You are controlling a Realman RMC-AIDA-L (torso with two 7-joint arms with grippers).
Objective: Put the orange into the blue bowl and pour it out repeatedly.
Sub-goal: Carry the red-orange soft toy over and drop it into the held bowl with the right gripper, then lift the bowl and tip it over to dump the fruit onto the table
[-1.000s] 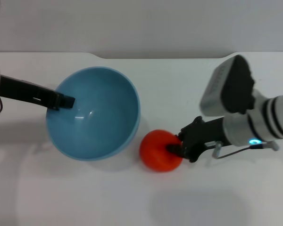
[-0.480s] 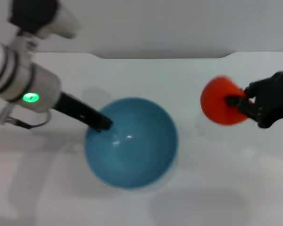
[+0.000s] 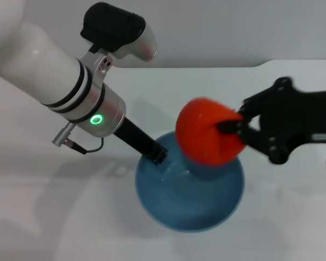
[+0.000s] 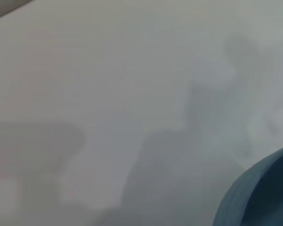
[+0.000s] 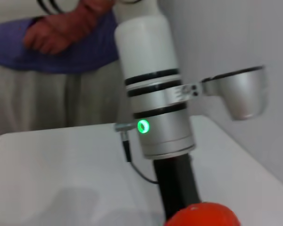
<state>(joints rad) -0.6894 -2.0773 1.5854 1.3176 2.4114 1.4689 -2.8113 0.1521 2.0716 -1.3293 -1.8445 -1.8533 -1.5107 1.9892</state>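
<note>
right tool (image 3: 228, 129) clamps the orange (image 3: 206, 140) above the blue bowl (image 3: 190, 204); left tool (image 3: 156, 156) grips the bowl's rim.

A white table (image 3: 293, 228) fills most of the head view, its far edge running across the upper part of the frame. Behind it stands a plain pale grey wall (image 3: 217, 27). Soft grey shadows lie at lower left.
</note>
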